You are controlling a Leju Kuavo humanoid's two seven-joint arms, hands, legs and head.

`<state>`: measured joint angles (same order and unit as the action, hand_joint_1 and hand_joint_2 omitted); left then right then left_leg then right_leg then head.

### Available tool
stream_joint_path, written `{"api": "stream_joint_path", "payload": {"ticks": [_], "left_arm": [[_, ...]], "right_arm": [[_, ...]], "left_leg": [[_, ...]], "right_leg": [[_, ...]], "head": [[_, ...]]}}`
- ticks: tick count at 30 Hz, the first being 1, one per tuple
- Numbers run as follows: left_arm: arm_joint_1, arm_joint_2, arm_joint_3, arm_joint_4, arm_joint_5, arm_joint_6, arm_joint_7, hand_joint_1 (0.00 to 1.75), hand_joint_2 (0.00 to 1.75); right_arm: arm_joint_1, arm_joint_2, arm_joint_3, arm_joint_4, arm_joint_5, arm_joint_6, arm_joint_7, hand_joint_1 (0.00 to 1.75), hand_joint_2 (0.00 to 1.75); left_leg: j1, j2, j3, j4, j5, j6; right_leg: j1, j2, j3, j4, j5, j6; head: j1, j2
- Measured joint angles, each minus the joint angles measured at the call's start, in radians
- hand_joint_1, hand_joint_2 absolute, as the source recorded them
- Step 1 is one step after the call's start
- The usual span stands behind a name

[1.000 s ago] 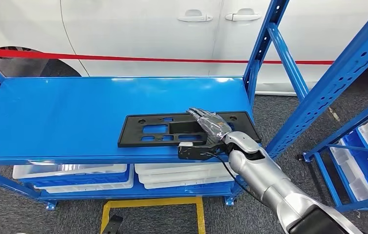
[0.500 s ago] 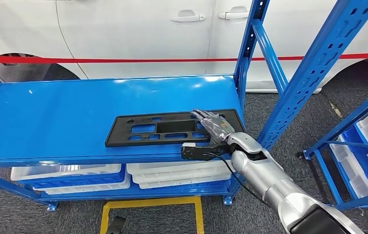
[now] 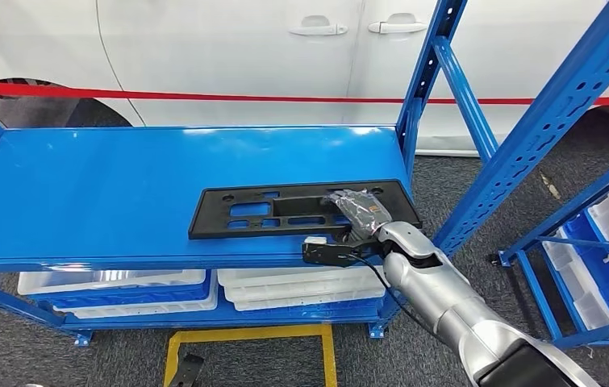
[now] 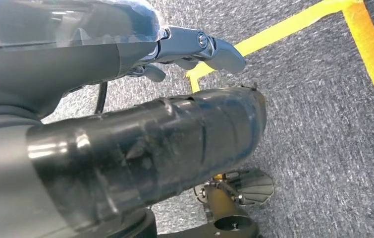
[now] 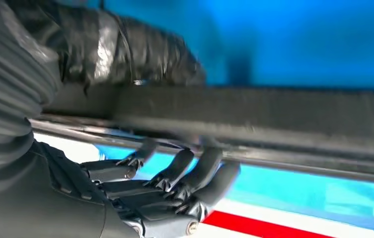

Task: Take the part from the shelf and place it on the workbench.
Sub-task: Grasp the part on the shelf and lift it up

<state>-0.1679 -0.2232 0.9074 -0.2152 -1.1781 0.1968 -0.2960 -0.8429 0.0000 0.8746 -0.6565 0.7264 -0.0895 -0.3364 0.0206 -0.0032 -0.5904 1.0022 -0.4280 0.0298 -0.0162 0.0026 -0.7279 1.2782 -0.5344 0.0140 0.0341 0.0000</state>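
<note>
Shelf (image 3: 107, 193) of glossy blue metal runs across the middle of the head view, and the part (image 3: 285, 211), a flat black rectangular panel with cut-out slots, lies near its front right corner, its near long edge close to the shelf lip. The right hand (image 3: 355, 214) rests over the right end of the part, fingers curled down onto the top face and the thumb below the front edge; in the right wrist view the right hand (image 5: 125, 124) has its thumb on one face of the part (image 5: 254, 106) and its darker fingers (image 5: 185, 173) bent against the other, so it grips the panel's edge. That picture is blurred, so how firm the grasp is cannot be told. The left hand (image 4: 140, 163) hangs over grey carpet (image 4: 323, 124) marked with yellow tape (image 4: 368, 54); how far open its fingers are I cannot tell. Behind the shelf stands a white car (image 3: 228, 56) with a red tape barrier (image 3: 204, 97) stretched before it. White bins (image 3: 123, 286) sit on the lower level, and blue uprights (image 3: 527, 153) rise at the right.
</note>
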Motion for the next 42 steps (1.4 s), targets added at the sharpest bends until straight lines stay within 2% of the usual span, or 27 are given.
{"api": "stream_joint_path", "payload": {"ticks": [2,3,4,7,9,10,12,13,14,15,17,18,19,20,24,25,30,32,33,34,35,36,37,38,40,42], "left_arm": [[0.000,0.000,-0.001,0.000,0.000,0.000,0.000,0.00,0.00],[-0.001,0.000,-0.001,0.000,0.000,0.000,0.000,0.00,0.00],[-0.002,0.000,-0.002,0.000,0.000,0.000,0.000,0.00,0.00],[-0.002,0.000,-0.003,0.000,0.001,0.000,0.000,0.00,0.00],[-0.002,0.000,-0.005,0.000,0.001,0.001,0.000,0.00,0.00],[-0.003,0.000,-0.005,0.000,0.001,0.001,0.000,0.00,0.00],[-0.001,0.000,-0.006,0.000,0.001,0.002,0.000,0.00,0.00],[0.001,0.000,-0.006,0.000,0.001,0.002,0.000,0.00,0.00],[0.002,0.000,-0.006,0.000,0.001,0.002,0.000,0.00,0.00],[0.003,0.000,-0.006,0.000,0.001,0.002,0.001,0.00,0.00],[0.003,0.000,-0.006,0.000,0.001,0.003,0.001,0.00,0.00],[0.002,0.000,-0.007,0.000,0.001,0.004,0.001,0.00,0.00],[0.001,0.000,-0.008,0.000,0.001,0.004,0.001,0.00,0.00],[0.001,0.000,-0.009,0.000,0.001,0.005,0.002,0.00,0.00],[0.002,0.001,-0.013,0.000,0.002,0.007,0.004,0.00,0.00],[0.002,0.000,-0.013,0.000,0.002,0.008,0.004,0.00,0.00],[0.001,0.000,-0.013,0.000,0.002,0.008,0.004,0.00,0.00],[0.000,0.000,-0.014,0.000,0.002,0.008,0.004,0.00,0.00],[0.000,0.000,-0.015,0.000,0.002,0.008,0.004,0.00,0.00],[0.001,0.000,-0.016,0.000,0.002,0.009,0.005,0.00,0.00],[0.001,-0.001,-0.018,0.000,0.002,0.010,0.006,0.00,0.00],[0.001,-0.002,-0.020,0.000,0.001,0.010,0.007,0.00,0.00],[0.000,-0.002,-0.021,0.000,0.001,0.011,0.008,0.00,0.00],[-0.001,-0.003,-0.022,0.000,-0.001,0.012,0.009,0.00,0.00],[-0.002,-0.003,-0.023,0.000,-0.004,0.012,0.011,0.00,0.00],[-0.004,-0.003,-0.024,0.000,-0.006,0.012,0.013,0.00,0.00]], "right_arm": [[-0.004,0.000,-0.002,0.001,0.001,-0.006,0.001,1.71,1.75],[-0.006,0.000,-0.003,0.001,0.001,-0.008,0.001,1.71,1.75],[-0.008,0.001,-0.004,0.001,0.002,-0.010,0.001,1.71,1.75],[-0.011,0.003,-0.004,0.001,0.008,-0.013,-0.001,1.72,1.75],[-0.015,0.006,-0.004,0.000,0.012,-0.015,-0.001,1.73,1.75],[-0.016,0.008,-0.005,0.000,0.013,-0.016,-0.002,1.74,1.75],[-0.016,0.009,-0.006,0.001,0.015,-0.018,0.000,1.75,1.75],[-0.015,0.009,-0.006,0.002,0.016,-0.018,0.000,1.75,1.75],[-0.015,0.009,-0.006,0.002,0.017,-0.019,0.001,1.75,1.75],[-0.014,0.009,-0.007,0.003,0.017,-0.021,0.001,1.75,1.75],[-0.014,0.009,-0.011,0.003,0.020,-0.028,0.000,1.75,1.75],[-0.014,0.009,-0.015,0.003,0.023,-0.033,-0.001,1.75,1.75],[-0.014,0.009,-0.020,0.002,0.027,-0.039,-0.002,1.75,1.75],[-0.013,0.009,-0.024,-0.001,0.031,-0.046,-0.004,1.75,1.75],[0.001,0.010,-0.036,-0.031,0.053,-0.071,-0.005,1.75,1.75],[0.003,0.010,-0.037,-0.035,0.056,-0.074,-0.004,1.75,1.75],[0.005,0.010,-0.038,-0.039,0.059,-0.077,-0.003,1.75,1.75],[0.014,0.010,-0.044,-0.063,0.076,-0.094,0.006,1.75,1.75],[0.026,0.011,-0.047,-0.096,0.099,-0.111,0.019,1.75,1.75],[0.044,0.013,-0.050,-0.149,0.134,-0.132,0.034,1.75,1.75],[0.063,0.017,-0.052,-0.213,0.172,-0.155,0.048,1.75,1.75],[0.082,0.023,-0.052,-0.280,0.212,-0.181,0.060,1.75,1.75],[0.096,0.029,-0.052,-0.330,0.239,-0.200,0.063,1.75,1.75],[0.104,0.034,-0.051,-0.362,0.255,-0.216,0.061,1.75,1.75],[0.115,0.042,-0.051,-0.389,0.266,-0.232,0.050,1.75,1.75],[0.121,0.054,-0.047,-0.411,0.265,-0.243,0.034,1.75,1.75]], "left_leg": [[0.002,-0.002,0.000,0.008,-0.006,-0.008],[0.001,-0.002,-0.001,0.013,-0.009,-0.013],[0.000,-0.003,-0.002,0.016,-0.011,-0.019],[0.001,-0.003,-0.001,0.013,-0.012,-0.036],[0.003,-0.003,-0.013,0.042,-0.036,-0.046],[0.004,-0.002,-0.033,0.088,-0.064,-0.048],[0.003,-0.002,-0.089,0.217,-0.130,-0.051],[0.003,-0.002,-0.113,0.272,-0.149,-0.052],[0.003,-0.002,-0.122,0.295,-0.148,-0.052],[0.003,-0.002,-0.113,0.282,-0.131,-0.050],[0.003,-0.002,-0.047,0.153,-0.066,-0.043],[0.001,-0.002,-0.013,0.086,-0.044,-0.039],[-0.001,-0.002,0.009,0.039,-0.032,-0.035],[-0.003,-0.002,0.018,0.018,-0.031,-0.031],[0.000,-0.001,0.022,0.004,-0.021,-0.014],[0.003,-0.001,0.023,0.001,-0.019,-0.011],[0.003,0.000,0.023,0.000,-0.018,-0.009],[0.003,0.001,0.022,-0.002,-0.015,-0.004],[0.002,0.001,0.021,-0.003,-0.015,-0.002],[0.002,0.000,0.020,-0.001,-0.016,0.000],[0.000,-0.001,0.017,0.006,-0.022,-0.005],[-0.001,-0.002,0.015,0.012,-0.027,-0.012],[-0.002,-0.002,0.014,0.016,-0.032,-0.020],[-0.003,-0.003,0.013,0.018,-0.035,-0.030],[0.000,-0.002,0.009,0.027,-0.048,-0.041],[0.002,-0.001,-0.027,0.107,-0.095,-0.047]], "right_leg": [[-0.004,-0.001,0.068,-0.139,0.064,0.000],[-0.003,0.000,0.096,-0.195,0.082,-0.003],[-0.001,0.000,0.110,-0.226,0.087,-0.008],[0.006,0.001,0.116,-0.237,0.087,-0.027],[0.003,-0.002,0.121,-0.246,0.092,-0.043],[0.001,-0.004,0.122,-0.249,0.095,-0.049],[0.004,-0.006,0.120,-0.250,0.096,-0.056],[0.006,-0.007,0.119,-0.250,0.097,-0.057],[0.007,-0.006,0.118,-0.249,0.097,-0.057],[0.008,-0.005,0.118,-0.249,0.097,-0.058],[0.008,-0.003,0.119,-0.247,0.097,-0.056],[0.010,-0.002,0.118,-0.244,0.097,-0.053],[0.012,-0.002,0.117,-0.243,0.097,-0.048],[0.013,-0.001,0.115,-0.243,0.099,-0.042],[0.014,0.001,0.111,-0.246,0.101,-0.023],[0.014,0.001,0.110,-0.246,0.100,-0.021],[0.012,0.001,0.109,-0.243,0.097,-0.020],[0.010,0.000,0.095,-0.210,0.072,-0.016],[0.008,0.000,0.061,-0.135,0.037,-0.012],[0.006,-0.001,0.034,-0.082,0.022,-0.008],[0.005,-0.001,0.036,-0.090,0.031,-0.007],[0.005,-0.001,0.041,-0.106,0.044,-0.009],[0.006,0.000,0.071,-0.176,0.077,-0.015],[0.008,0.000,0.094,-0.227,0.092,-0.023],[0.004,0.001,0.098,-0.234,0.094,-0.038],[0.002,0.000,0.102,-0.240,0.096,-0.051]], "head": [[0.000,0.000],[0.000,0.000],[-0.001,0.000],[-0.002,0.000],[-0.002,0.000],[-0.002,0.000],[-0.002,0.000],[-0.002,0.000],[-0.002,0.000],[-0.002,0.000],[-0.002,0.000],[-0.002,0.000],[-0.002,0.000],[-0.002,0.000],[-0.002,0.000],[-0.002,0.000],[-0.002,0.000],[-0.001,0.000],[0.000,0.000],[0.000,0.000],[0.000,0.000],[-0.001,0.000],[-0.001,0.000],[-0.001,0.000],[-0.001,0.000],[-0.002,0.000]]}}
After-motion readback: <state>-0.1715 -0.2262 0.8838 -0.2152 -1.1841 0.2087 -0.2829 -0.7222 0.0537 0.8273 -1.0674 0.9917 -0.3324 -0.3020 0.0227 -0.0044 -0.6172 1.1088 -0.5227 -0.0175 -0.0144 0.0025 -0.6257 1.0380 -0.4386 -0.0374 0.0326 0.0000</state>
